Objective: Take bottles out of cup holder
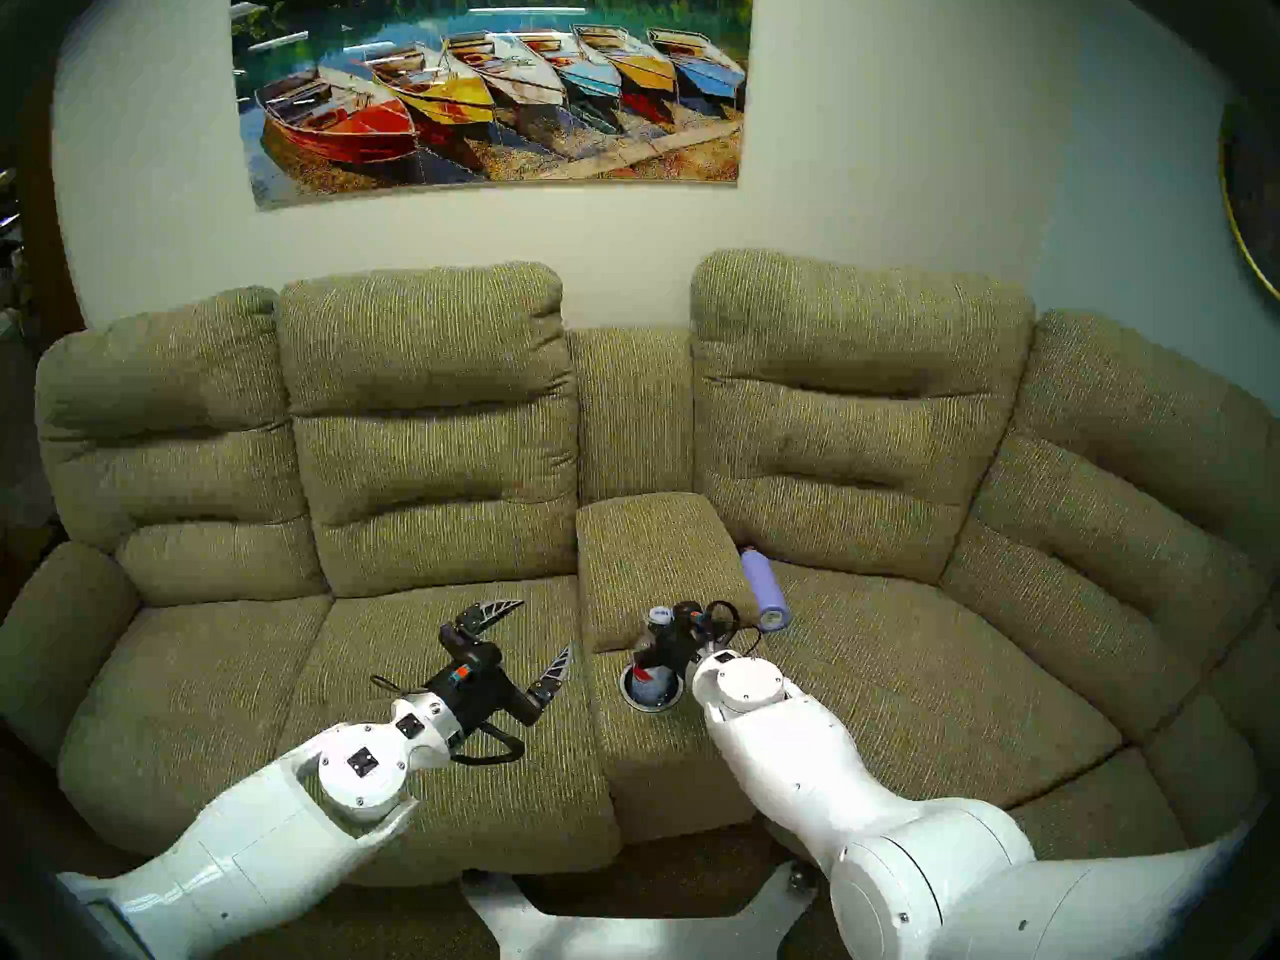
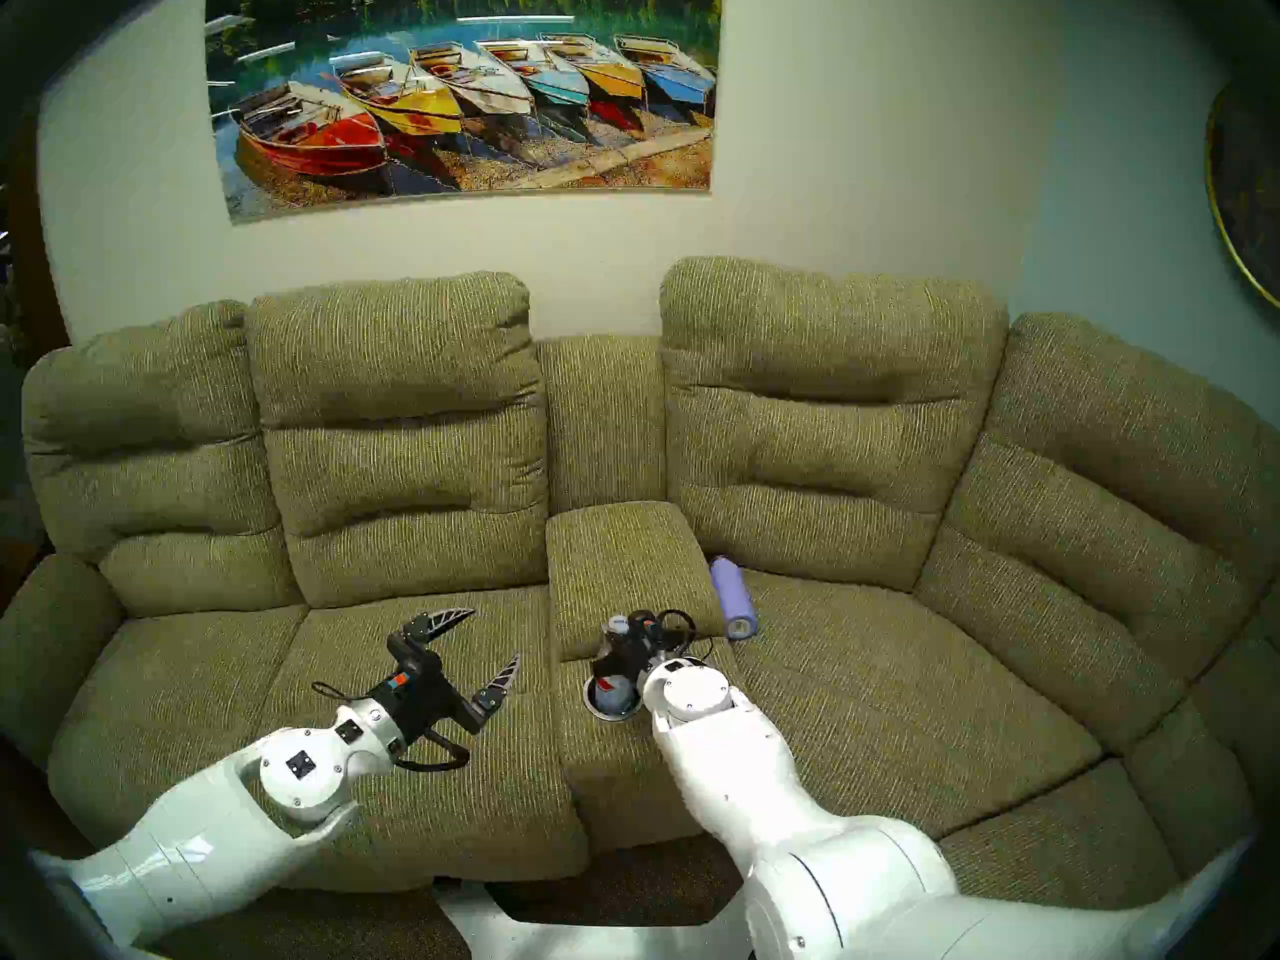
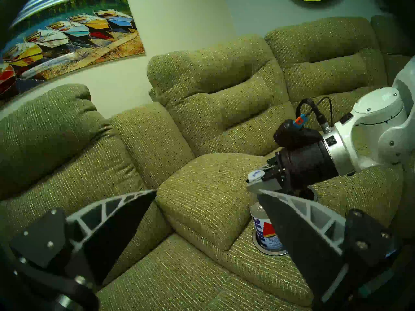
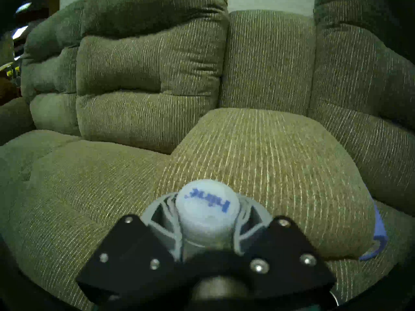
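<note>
The right claw [image 4: 207, 227] grips the water bottle [image 3: 266, 230] high at its cap, base inside the cup holder [image 1: 650, 704]; the left claw [image 1: 537, 629] is open. Tilted lifting may jam it against the rim.

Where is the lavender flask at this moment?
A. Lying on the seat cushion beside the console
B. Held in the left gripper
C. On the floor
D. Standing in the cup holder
A: the lavender flask lies on its side on the seat cushion, against the console; only the clear water bottle stands in the cup holder.

Olive ribbed-fabric sofa [image 1: 429, 453] against pale wall [image 1: 900, 141]; boat painting [image 1: 492, 79] above (colourful rowboats, moored).
</note>
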Robot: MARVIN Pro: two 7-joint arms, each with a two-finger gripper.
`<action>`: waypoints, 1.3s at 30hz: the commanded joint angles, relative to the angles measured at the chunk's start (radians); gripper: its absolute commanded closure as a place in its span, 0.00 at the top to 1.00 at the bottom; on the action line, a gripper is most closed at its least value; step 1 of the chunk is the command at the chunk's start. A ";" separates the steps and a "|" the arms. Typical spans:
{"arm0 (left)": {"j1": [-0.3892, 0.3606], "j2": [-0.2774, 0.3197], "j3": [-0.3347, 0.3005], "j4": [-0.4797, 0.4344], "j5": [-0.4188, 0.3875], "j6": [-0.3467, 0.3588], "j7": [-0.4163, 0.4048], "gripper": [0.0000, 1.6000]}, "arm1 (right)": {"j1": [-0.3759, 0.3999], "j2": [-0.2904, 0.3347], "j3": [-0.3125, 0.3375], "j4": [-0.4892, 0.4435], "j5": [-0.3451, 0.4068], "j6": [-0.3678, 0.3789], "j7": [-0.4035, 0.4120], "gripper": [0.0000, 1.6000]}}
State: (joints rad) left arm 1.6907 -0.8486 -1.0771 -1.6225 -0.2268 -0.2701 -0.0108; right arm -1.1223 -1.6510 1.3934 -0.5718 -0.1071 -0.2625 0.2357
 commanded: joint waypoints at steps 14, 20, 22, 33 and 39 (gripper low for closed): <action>-0.004 0.000 -0.001 -0.014 -0.001 -0.007 0.001 1.00 | -0.092 0.062 0.104 -0.270 0.038 -0.069 -0.072 0.00; -0.004 0.000 0.000 -0.013 -0.001 -0.007 0.001 1.00 | -0.123 0.080 0.141 -0.333 0.049 -0.066 -0.096 0.00; -0.004 0.000 0.000 -0.014 -0.001 -0.007 0.001 1.00 | -0.145 0.086 0.153 -0.374 0.051 -0.054 -0.104 0.00; -0.004 0.001 0.000 -0.014 -0.002 -0.008 0.002 1.00 | -0.198 0.118 0.195 -0.483 0.061 -0.017 -0.103 0.00; -0.004 0.001 0.001 -0.015 -0.002 -0.008 0.002 1.00 | -0.233 0.138 0.207 -0.576 0.062 0.071 -0.086 0.00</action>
State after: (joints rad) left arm 1.6885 -0.8466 -1.0738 -1.6223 -0.2284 -0.2701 -0.0088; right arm -1.3331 -1.5327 1.5957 -1.0261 -0.0477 -0.2506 0.1290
